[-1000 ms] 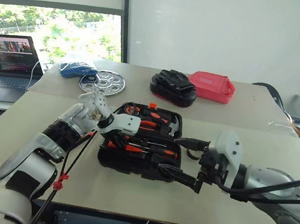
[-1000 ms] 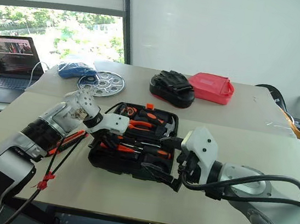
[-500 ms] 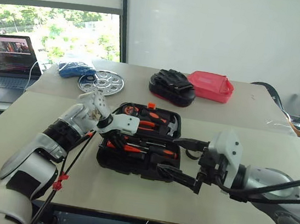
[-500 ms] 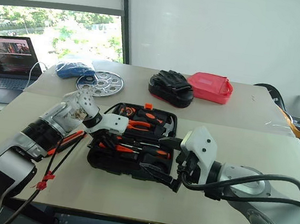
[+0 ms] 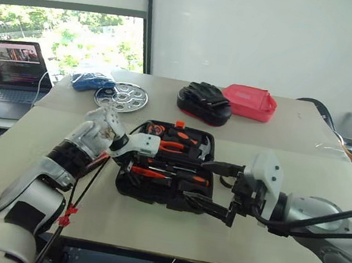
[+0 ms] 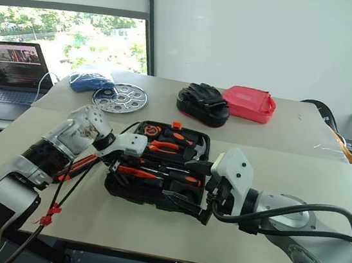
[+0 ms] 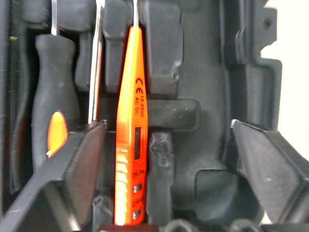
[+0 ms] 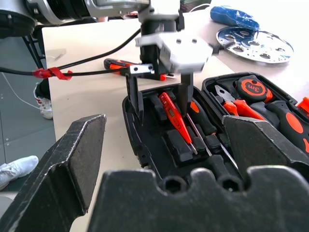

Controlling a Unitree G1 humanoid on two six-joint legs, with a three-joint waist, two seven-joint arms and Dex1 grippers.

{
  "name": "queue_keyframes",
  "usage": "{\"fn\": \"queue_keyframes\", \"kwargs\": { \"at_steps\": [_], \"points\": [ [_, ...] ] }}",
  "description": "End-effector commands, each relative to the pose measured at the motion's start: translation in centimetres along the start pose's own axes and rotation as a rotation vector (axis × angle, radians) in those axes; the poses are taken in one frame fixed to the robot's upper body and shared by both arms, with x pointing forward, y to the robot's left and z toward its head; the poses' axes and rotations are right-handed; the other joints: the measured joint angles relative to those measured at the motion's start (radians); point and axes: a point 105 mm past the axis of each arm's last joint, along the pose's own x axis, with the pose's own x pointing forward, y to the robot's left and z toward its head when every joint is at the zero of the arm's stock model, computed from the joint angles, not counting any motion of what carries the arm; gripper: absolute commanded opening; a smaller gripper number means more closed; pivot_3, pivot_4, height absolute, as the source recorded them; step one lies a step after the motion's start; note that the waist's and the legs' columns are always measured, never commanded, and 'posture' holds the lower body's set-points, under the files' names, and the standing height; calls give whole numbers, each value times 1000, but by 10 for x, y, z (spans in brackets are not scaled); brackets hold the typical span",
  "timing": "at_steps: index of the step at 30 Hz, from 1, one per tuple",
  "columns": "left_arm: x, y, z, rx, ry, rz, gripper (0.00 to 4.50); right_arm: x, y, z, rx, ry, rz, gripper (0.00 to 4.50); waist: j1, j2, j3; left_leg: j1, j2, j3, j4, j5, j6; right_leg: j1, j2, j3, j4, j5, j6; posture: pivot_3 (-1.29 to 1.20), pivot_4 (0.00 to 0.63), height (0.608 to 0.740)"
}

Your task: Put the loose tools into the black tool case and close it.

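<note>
The black tool case (image 5: 149,196) lies open on the near table, its lid flat behind it with an orange latch (image 5: 179,124). A slim orange pen-like tool (image 7: 130,121) rests in a moulded slot of the near half, beside a black-handled screwdriver (image 7: 53,96). My left gripper (image 7: 166,126) hangs open just above that tool, one finger on either side and neither touching it; the right wrist view shows the same (image 8: 161,94). My right gripper (image 5: 212,187) is open and empty at the case's near right corner. Another orange-and-black tool (image 8: 117,64) lies on the table under my left forearm.
On the far table stand a black glove heap (image 5: 204,101), a red pouch (image 5: 250,102), a round perforated steel plate (image 5: 121,96) and a blue bundle (image 5: 91,81). A laptop (image 5: 9,70) sits at far left. Cables with a red tie (image 5: 67,211) hang from my left arm.
My left gripper has opened and let go of the slim orange tool, which now lies in its slot. The right arm has stayed still.
</note>
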Motion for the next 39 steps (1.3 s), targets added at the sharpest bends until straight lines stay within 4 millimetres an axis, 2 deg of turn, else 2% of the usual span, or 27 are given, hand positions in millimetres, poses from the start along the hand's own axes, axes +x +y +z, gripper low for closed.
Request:
{"fn": "queue_keyframes", "kwargs": {
  "at_steps": [1, 2, 4, 11, 12, 13, 22, 39],
  "points": [
    [-33, 8, 19, 43, -73, 77, 4373, 0, -2, 9, -35, -45, -7, 4500, 0, 0, 0, 0, 0, 0, 0, 0, 0, 0, 0, 0, 0, 0, 0, 0, 150, 740],
    [-35, 9, 19, 49, -77, 82, 3831, 0, -2, 9, -34, -45, -6, 4500, 0, 0, 0, 0, 0, 0, 0, 0, 0, 0, 0, 0, 0, 0, 0, 0, 150, 740],
    [-37, 10, 18, 59, -80, 87, 3223, 0, -2, 8, -34, -44, -6, 4500, 0, 0, 0, 0, 0, 0, 0, 0, 0, 0, 0, 0, 0, 0, 0, 0, 150, 740],
    [-17, 9, 10, 81, -94, 87, 619, 0, -5, 5, -43, -26, -15, 4500, 0, 0, 0, 0, 0, 0, 0, 0, 0, 0, 0, 0, 0, 0, 0, 0, 150, 740],
    [-14, 8, 10, 82, -95, 88, 264, 0, -5, 5, -43, -25, -15, 4500, 0, 0, 0, 0, 0, 0, 0, 0, 0, 0, 0, 0, 0, 0, 0, 0, 150, 740],
    [-12, 8, 9, 84, -96, 89, 110, 0, -5, 5, -44, -25, -16, 4500, 0, 0, 0, 0, 0, 0, 0, 0, 0, 0, 0, 0, 0, 0, 0, 0, 150, 740],
    [0, 6, -5, 66, -65, 102, 110, 0, -5, 6, -40, -26, -16, 4500, 0, 0, 0, 0, 0, 0, 0, 0, 0, 0, 0, 0, 0, 0, 0, 0, 150, 740],
    [9, 6, -8, 45, -79, 117, 110, 1, -4, 8, -31, -34, 3, 4500, 0, 0, 0, 0, 0, 0, 0, 0, 0, 0, 0, 0, 0, 0, 0, 0, 150, 740]
  ]
}}
